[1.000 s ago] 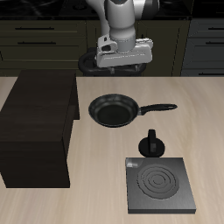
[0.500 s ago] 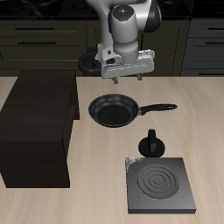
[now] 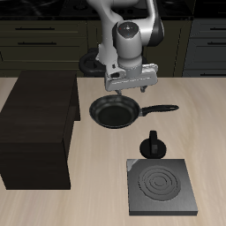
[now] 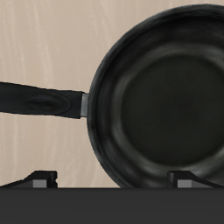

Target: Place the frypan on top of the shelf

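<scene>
From the front, the gripper [image 3: 130, 89] hangs just above the frypan [image 3: 115, 111], which sits on the table [image 3: 97, 199] beside the shelf [image 3: 37, 124] — nothing held, its opening unclear. At the wrist, the frypan [image 4: 162, 101] fills the view, fingertips [image 4: 42, 178] apart — empty.

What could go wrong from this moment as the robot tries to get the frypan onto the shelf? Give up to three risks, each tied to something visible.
1. The gripper hangs above the frypan bowl, not its long handle; closing on the rim could slip or tilt the pan.
2. The small black knob-like piece and stove plate sit near the handle; a swinging handle might knock them.
3. The shelf top is raised, so a low carry could hit its edge.
</scene>
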You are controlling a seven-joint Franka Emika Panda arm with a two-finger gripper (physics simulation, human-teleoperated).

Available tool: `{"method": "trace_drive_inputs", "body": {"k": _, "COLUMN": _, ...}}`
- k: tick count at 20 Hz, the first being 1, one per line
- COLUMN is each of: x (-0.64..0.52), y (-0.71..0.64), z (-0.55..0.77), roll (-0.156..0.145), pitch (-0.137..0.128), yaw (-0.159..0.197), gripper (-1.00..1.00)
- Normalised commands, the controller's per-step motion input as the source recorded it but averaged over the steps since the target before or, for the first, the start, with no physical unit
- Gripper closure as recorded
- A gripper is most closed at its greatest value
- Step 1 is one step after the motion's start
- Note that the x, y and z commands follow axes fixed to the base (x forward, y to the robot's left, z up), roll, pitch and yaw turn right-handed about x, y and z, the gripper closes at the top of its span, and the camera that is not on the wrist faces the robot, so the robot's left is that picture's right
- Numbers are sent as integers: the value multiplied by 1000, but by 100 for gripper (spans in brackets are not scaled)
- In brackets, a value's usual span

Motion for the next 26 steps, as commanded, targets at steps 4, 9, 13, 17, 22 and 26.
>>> {"method": "trace_drive_inputs", "body": {"k": 4, "x": 52, "y": 33, "z": -364, "roll": 2, "pitch": 51, "yaw": -24, "gripper": -100}}
{"method": "trace_drive_inputs", "body": {"k": 9, "x": 15, "y": 31, "z": -357, "roll": -1, "pitch": 75, "yaw": -21, "gripper": -100}}
{"method": "trace_drive_inputs", "body": {"k": 13, "x": -47, "y": 82, "z": -227, "roll": 1, "pitch": 22, "yaw": -12, "gripper": -100}}
{"method": "trace_drive_inputs", "body": {"k": 17, "x": -10, "y": 112, "z": -334, "roll": 65, "pitch": 47, "yaw": -25, "gripper": -100}}
{"method": "trace_drive_inputs", "body": {"k": 22, "x": -6, "y": 2, "z": -236, "roll": 33, "pitch": 40, "yaw": -26, "gripper": 100}}
{"method": "trace_drive_inputs", "body": {"k": 26, "x": 13, "y": -34, "z": 58, "roll": 6, "pitch": -1, "yaw": 6, "gripper": 100}}
